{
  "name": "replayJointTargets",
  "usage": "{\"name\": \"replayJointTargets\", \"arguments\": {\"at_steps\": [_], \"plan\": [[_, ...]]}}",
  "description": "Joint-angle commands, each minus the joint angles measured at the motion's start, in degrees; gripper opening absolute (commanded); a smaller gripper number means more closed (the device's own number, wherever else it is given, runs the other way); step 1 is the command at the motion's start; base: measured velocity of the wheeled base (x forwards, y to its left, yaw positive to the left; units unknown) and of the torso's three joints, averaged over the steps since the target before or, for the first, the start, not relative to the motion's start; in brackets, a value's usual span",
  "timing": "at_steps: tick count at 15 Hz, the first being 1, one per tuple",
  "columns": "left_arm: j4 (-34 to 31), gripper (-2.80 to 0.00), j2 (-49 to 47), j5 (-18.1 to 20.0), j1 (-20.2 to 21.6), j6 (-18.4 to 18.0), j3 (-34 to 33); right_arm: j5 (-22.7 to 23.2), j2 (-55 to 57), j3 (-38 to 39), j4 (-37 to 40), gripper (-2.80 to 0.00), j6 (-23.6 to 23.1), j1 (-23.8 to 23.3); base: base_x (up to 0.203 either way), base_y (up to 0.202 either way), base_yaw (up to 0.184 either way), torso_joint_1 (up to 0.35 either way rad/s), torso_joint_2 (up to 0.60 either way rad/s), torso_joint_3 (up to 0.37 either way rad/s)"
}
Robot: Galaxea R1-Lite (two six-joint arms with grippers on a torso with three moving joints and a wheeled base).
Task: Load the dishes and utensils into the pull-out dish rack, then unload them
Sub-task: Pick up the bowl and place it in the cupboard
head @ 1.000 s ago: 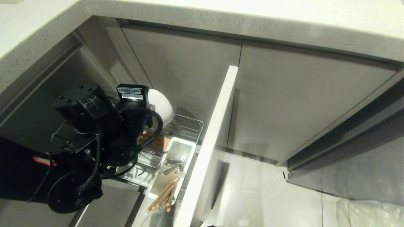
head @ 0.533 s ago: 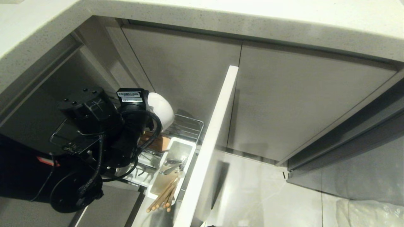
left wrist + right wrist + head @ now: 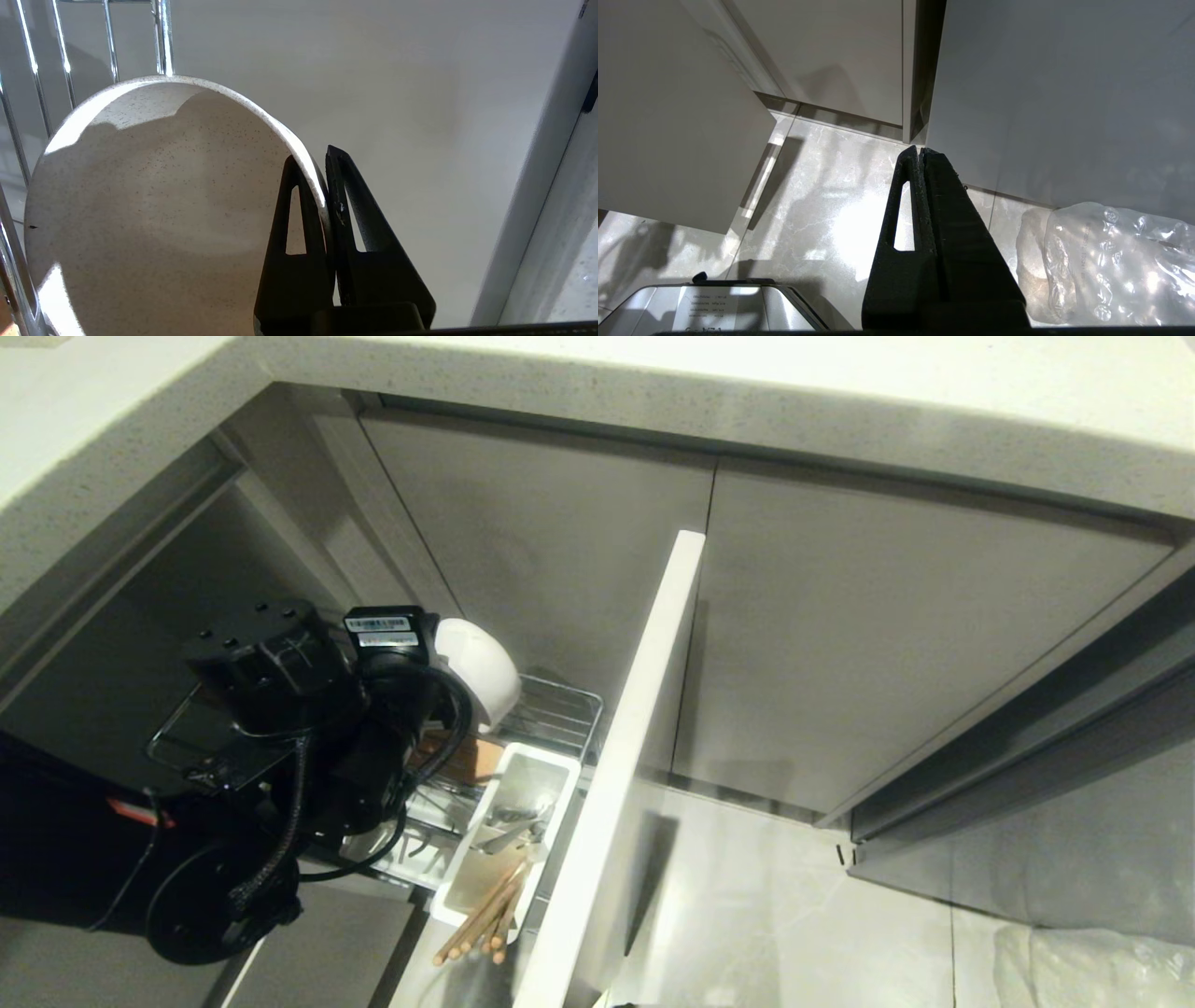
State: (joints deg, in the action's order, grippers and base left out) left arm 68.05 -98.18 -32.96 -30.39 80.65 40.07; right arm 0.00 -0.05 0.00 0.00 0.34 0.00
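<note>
My left gripper (image 3: 312, 159) is shut on the rim of the cream-white speckled bowl (image 3: 154, 200), with one finger inside the bowl and one outside. The bowl (image 3: 481, 667) hangs tilted on its side just above the back end of the pull-out dish rack (image 3: 560, 709); my left arm (image 3: 373, 728) hides the gripper in the head view. The rack's white caddy (image 3: 546, 767) holds the chopsticks (image 3: 485, 915) and a silver fork (image 3: 509, 826). Away from the rack, my right gripper (image 3: 919, 149) is shut on nothing and hangs over the floor.
The rack's pale front panel (image 3: 635, 737) stands out from the cabinets to the right of the caddy. A stone countertop (image 3: 653, 383) overhangs the rack. Wire bars (image 3: 161, 37) rise close behind the bowl. A clear plastic bag (image 3: 1101, 261) lies on the tiled floor.
The left wrist has turned a little, and the bowl has tipped and sunk slightly toward the rack. The grip on the rim is unchanged. The right arm has not moved.
</note>
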Motion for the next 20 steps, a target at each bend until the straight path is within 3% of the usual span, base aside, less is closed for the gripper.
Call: {"name": "replayJointTargets", "arguments": {"at_steps": [1, 12, 13, 20], "plan": [[-0.27, -2.8, 0.13, -0.26, 0.16, 0.68, 0.0, 0.0, 0.05, 0.0, 0.0, -2.8, 0.01, 0.0, 0.0, 0.0, 0.0, 0.0, 0.0, 0.0], [-3.91, -2.8, -0.01, -0.14, 0.6, 2.17, -0.03, 0.0, 0.05, 0.0, 0.0, -2.8, 0.01, 0.0, 0.0, 0.0, 0.0, 0.0, 0.0, 0.0], [-5.22, 0.0, 0.21, -0.09, 0.6, 2.22, 0.0, 0.0, 0.05, 0.0, 0.0, -2.8, 0.01, 0.0, 0.0, 0.0, 0.0, 0.0, 0.0, 0.0], [-8.71, 0.0, 4.27, -0.17, 0.3, 1.71, -0.05, 0.0, 0.05, 0.0, 0.0, -2.8, 0.01, 0.0, 0.0, 0.0, 0.0, 0.0, 0.0, 0.0]]}}
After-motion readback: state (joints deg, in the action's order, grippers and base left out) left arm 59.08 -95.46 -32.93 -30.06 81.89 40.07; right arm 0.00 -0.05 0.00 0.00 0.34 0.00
